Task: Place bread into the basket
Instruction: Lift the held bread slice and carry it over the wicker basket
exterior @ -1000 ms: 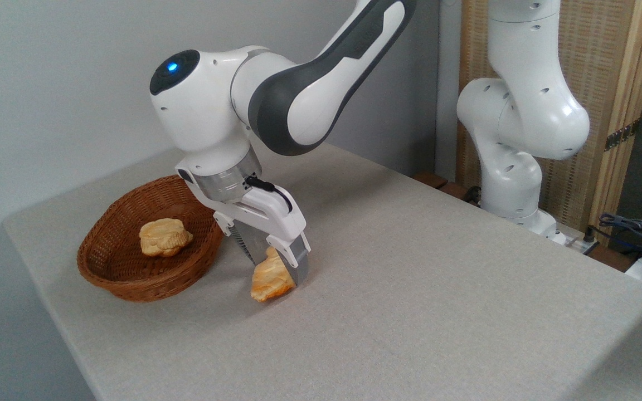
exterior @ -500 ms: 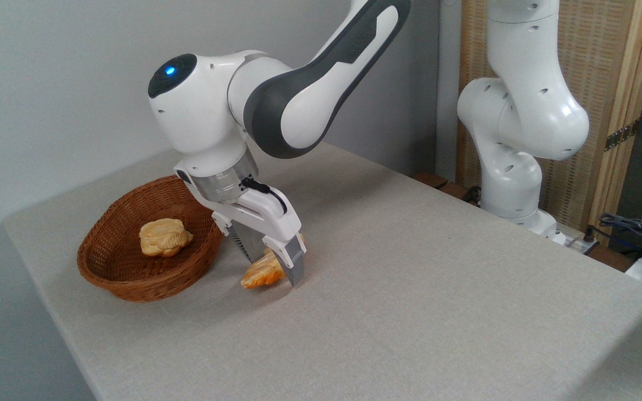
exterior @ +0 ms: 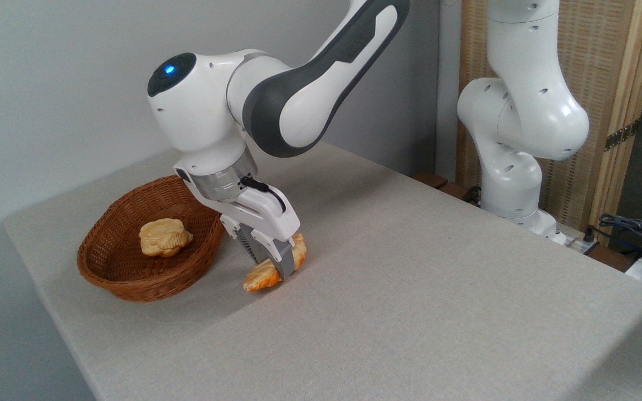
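The bread (exterior: pixel 259 278), a golden-orange pointed pastry, lies slanted on the grey table just right of the basket (exterior: pixel 131 287). My gripper (exterior: pixel 272 268) comes down on it at a tilt from the upper left, its grey fingers (exterior: pixel 283 265) shut on the bread's middle. Both pastry ends stick out past the fingers, and the lower tip touches or nearly touches the table. The reddish-brown wicker basket stands at the table's left. A pale-yellow lumpy bun (exterior: pixel 165 236) rests inside it. A narrow gap separates the gripper from the basket's right rim.
The base of a white robot arm (exterior: pixel 513 184) stands at the back right beside a wooden slatted screen (exterior: pixel 594 100). Cables (exterior: pixel 641 231) lie at the far right edge. The table's rounded corner is just left of the basket.
The fingers have drawn together onto the bread. The bread turned from standing on end to lying slanted across the fingers, and the gripper shifted slightly left and down.
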Robot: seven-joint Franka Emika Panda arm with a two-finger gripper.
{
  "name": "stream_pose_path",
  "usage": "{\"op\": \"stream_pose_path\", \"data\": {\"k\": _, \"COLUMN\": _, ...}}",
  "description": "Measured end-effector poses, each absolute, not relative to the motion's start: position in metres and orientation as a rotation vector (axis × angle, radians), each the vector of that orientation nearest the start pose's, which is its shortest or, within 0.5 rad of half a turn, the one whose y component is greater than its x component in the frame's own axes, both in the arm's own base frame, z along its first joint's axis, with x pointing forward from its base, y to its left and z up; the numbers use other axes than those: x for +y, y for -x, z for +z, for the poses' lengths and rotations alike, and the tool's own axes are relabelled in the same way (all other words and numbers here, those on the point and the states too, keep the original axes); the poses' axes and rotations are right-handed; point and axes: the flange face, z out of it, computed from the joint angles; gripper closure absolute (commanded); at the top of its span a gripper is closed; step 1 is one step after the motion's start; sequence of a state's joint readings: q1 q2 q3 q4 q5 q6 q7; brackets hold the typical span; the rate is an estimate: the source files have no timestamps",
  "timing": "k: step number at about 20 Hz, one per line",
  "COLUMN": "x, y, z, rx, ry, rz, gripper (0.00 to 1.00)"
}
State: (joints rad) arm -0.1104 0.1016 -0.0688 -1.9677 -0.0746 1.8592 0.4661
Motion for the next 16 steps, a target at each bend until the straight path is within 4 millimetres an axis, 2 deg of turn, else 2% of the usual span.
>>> {"op": "stream_pose_path", "data": {"k": 4, "x": -0.105, "y": -0.543, "z": 0.42, "rx": 0.988, "ry": 3.076, "rz": 0.331, "gripper": 0.58}}
{"op": "stream_pose_path", "data": {"k": 8, "x": -0.112, "y": -0.547, "z": 0.454, "rx": 1.002, "ry": 3.098, "rz": 0.287, "gripper": 0.58}}
{"op": "stream_pose_path", "data": {"k": 12, "x": -0.146, "y": -0.555, "z": 0.499, "rx": 1.011, "ry": 3.197, "rz": 0.129, "gripper": 0.58}}
{"op": "stream_pose_path", "data": {"k": 16, "x": -0.19, "y": -0.559, "z": 0.526, "rx": 0.972, "ry": 3.298, "rz": -0.067, "gripper": 0.58}}
